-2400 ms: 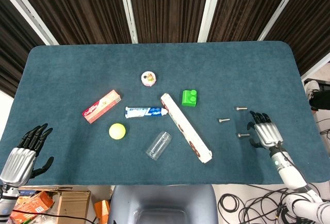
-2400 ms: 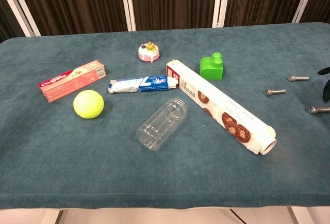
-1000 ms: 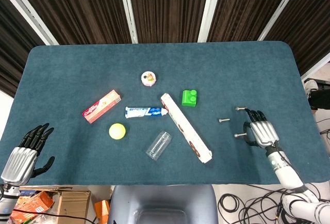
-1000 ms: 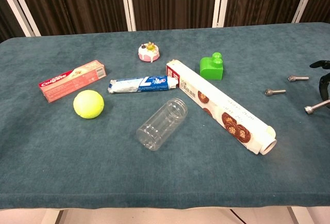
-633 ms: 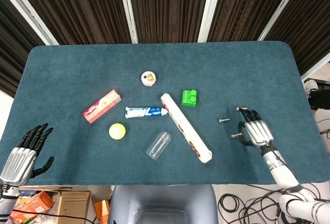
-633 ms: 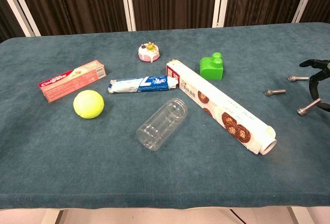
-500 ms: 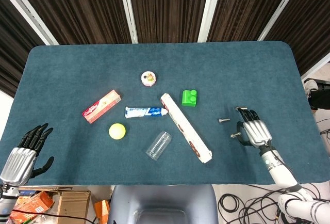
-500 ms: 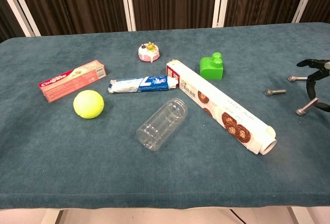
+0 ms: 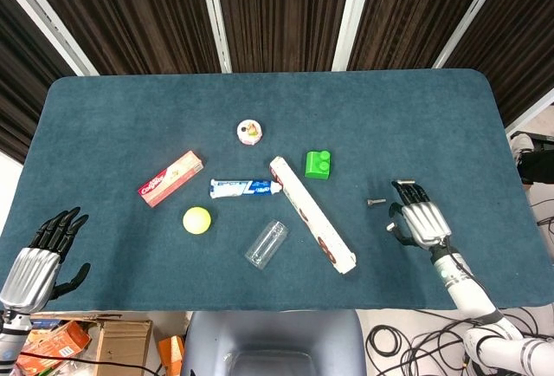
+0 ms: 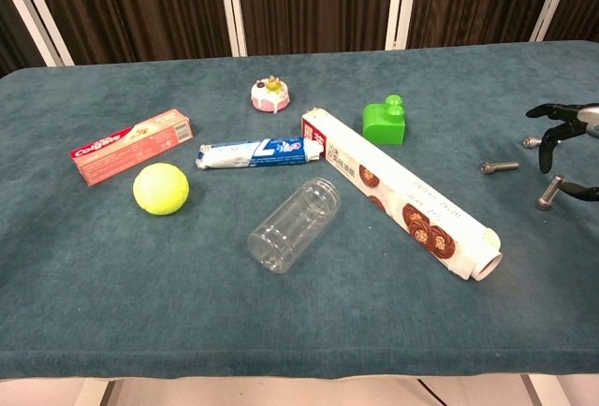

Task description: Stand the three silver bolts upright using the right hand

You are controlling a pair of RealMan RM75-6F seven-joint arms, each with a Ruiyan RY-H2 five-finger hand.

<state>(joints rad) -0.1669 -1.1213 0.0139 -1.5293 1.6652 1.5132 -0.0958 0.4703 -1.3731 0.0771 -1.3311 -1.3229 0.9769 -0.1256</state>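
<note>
Three silver bolts are at the table's right side. One bolt lies flat on the cloth, also seen from the head as the bolt. A second bolt lies farther back, partly behind my right hand's fingers. The third bolt is tilted steeply, head down, pinched by my right hand at the frame's right edge. In the head view the right hand hovers palm down just right of the lying bolt. My left hand hangs with fingers spread off the table's front left corner, holding nothing.
A long cling-film box, a clear jar on its side, a green block, a toothpaste tube, a red box, a yellow ball and a small pink cake occupy the middle and left. The table edge runs near my right hand.
My right hand closed on the nearest bolt, shifted leftward and inward, and tipped it from lying flat to steeply tilted. The other two bolts and the left hand stayed put.
</note>
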